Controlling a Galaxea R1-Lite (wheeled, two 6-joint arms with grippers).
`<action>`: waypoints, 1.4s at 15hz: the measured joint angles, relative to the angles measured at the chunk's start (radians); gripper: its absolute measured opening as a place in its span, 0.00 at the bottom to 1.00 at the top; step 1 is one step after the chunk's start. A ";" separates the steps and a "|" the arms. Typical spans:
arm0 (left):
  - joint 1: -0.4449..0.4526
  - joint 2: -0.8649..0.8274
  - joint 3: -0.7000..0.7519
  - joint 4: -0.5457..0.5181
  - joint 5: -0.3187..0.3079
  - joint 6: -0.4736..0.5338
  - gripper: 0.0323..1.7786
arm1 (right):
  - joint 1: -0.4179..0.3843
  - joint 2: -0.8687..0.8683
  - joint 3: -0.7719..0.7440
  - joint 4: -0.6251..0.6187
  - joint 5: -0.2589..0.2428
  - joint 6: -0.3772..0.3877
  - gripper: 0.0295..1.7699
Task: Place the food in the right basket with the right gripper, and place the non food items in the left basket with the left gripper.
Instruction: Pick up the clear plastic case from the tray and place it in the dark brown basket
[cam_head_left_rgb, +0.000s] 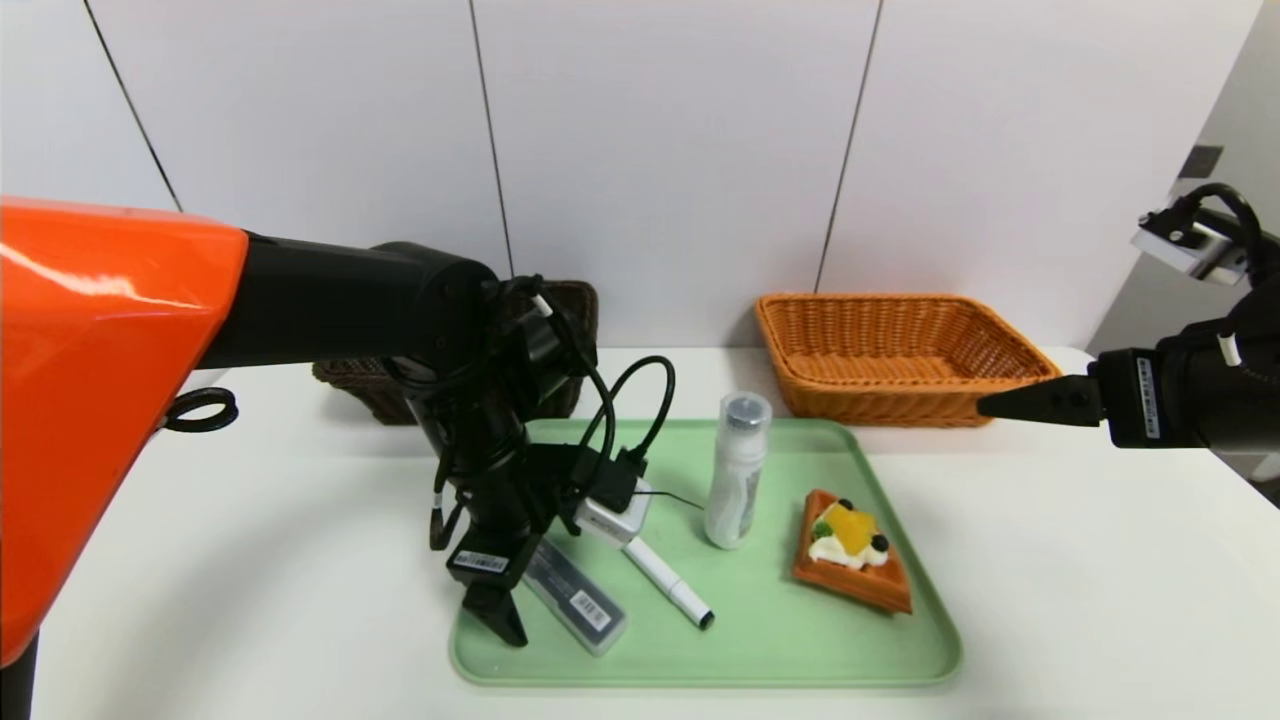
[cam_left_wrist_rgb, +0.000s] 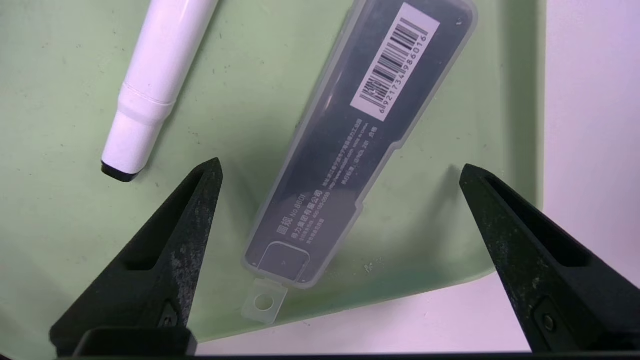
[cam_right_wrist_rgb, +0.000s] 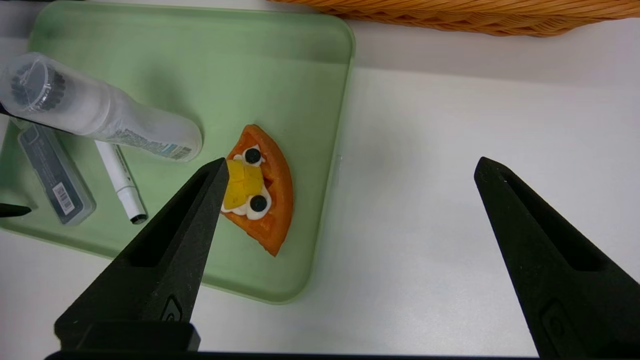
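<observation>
Now we are, as we judge, at the step of picking the first non-food item, the flat plastic case (cam_left_wrist_rgb: 332, 150), from the green tray (cam_head_left_rgb: 720, 675). Our left tool (cam_left_wrist_rgb: 341, 167) is above this case, with its two fingers wide apart, one on each side of it, and it holds nothing. The case lies flat on the tray, and the white marker (cam_head_left_rgb: 668, 583) lies beside it, also on the tray. A white bottle (cam_head_left_rgb: 735, 480) stands upright on the tray, and the waffle with fruit (cam_head_left_rgb: 853, 552) lies near the tray's edge that is closer to our right arm. Our right tool (cam_right_wrist_rgb: 352, 162) is also apart and without any load; it waits over the surface (cam_head_left_rgb: 1080, 560), outside the tray.

For the next move, we think the left tool must go down straight and then close across the narrow width of the case. We should be careful that the finger near the marker does not push it. After this, the case should be lifted and carried to the dark brown basket (cam_head_left_rgb: 575, 320), which is partly hidden behind the left arm. The waffle is for the right tool, and it should go to the orange-brown basket (cam_head_left_rgb: 900, 398).
</observation>
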 joint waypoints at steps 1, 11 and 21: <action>-0.001 0.002 -0.011 0.016 0.003 0.000 0.95 | 0.000 0.000 0.000 0.000 0.000 0.000 0.96; -0.022 0.041 -0.067 0.076 0.056 -0.004 0.95 | -0.007 0.003 0.001 0.000 0.007 -0.001 0.96; -0.027 0.042 -0.068 0.076 0.057 -0.006 0.45 | -0.020 0.003 0.002 0.000 0.022 0.000 0.96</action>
